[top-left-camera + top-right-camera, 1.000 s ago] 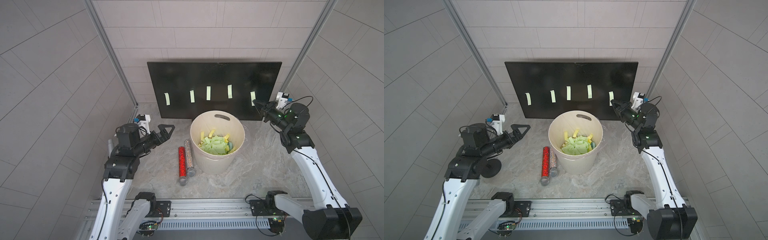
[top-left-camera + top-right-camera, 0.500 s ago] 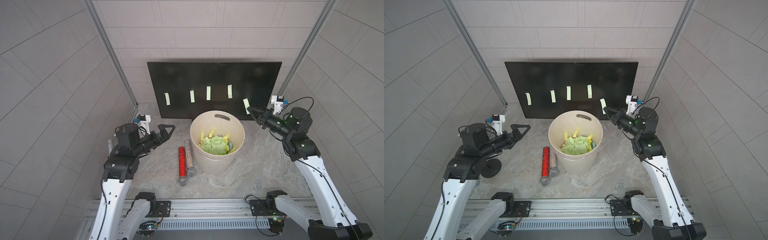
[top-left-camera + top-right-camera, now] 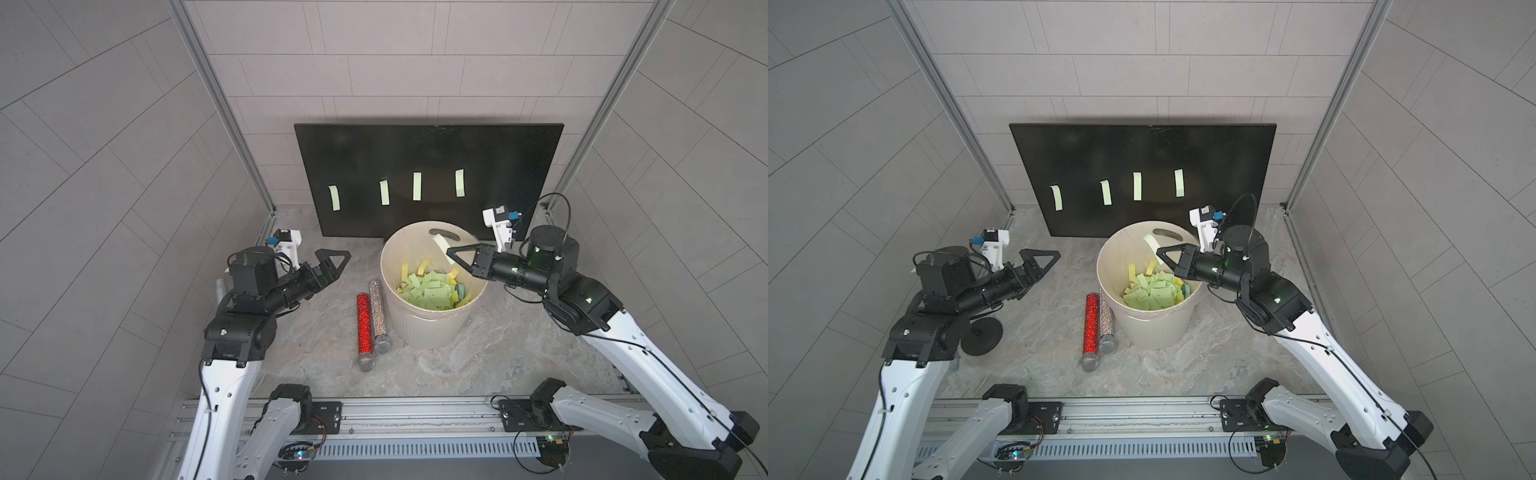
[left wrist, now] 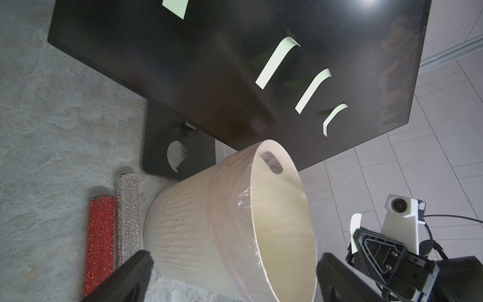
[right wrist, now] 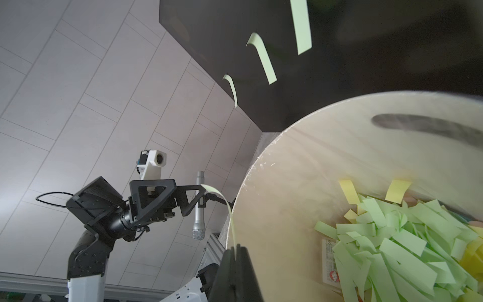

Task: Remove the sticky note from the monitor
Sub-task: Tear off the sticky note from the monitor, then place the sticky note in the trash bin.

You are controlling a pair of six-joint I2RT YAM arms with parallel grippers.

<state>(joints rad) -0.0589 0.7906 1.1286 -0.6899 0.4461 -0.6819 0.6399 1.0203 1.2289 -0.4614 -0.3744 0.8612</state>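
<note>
Sticky note (image 3: 439, 240) is pinched at its lower end by the right gripper (image 3: 450, 252) over the bucket (image 3: 419, 332) mouth, long axis upright-ish, top curling over. Left gripper (image 3: 337, 259) beside bucket, fingers spread wide.

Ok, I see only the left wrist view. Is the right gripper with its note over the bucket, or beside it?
Observer: In both top views the right gripper, shut on the sticky note, appears over the bucket, near its rim.
Operator: What is inside the bucket?
Observer: Many green and yellow paper strips; the right wrist view shows them.
Operator: Anything on my own side that I miss?
Observer: A silver microphone beside the left arm, on the side away from the bucket.
</note>
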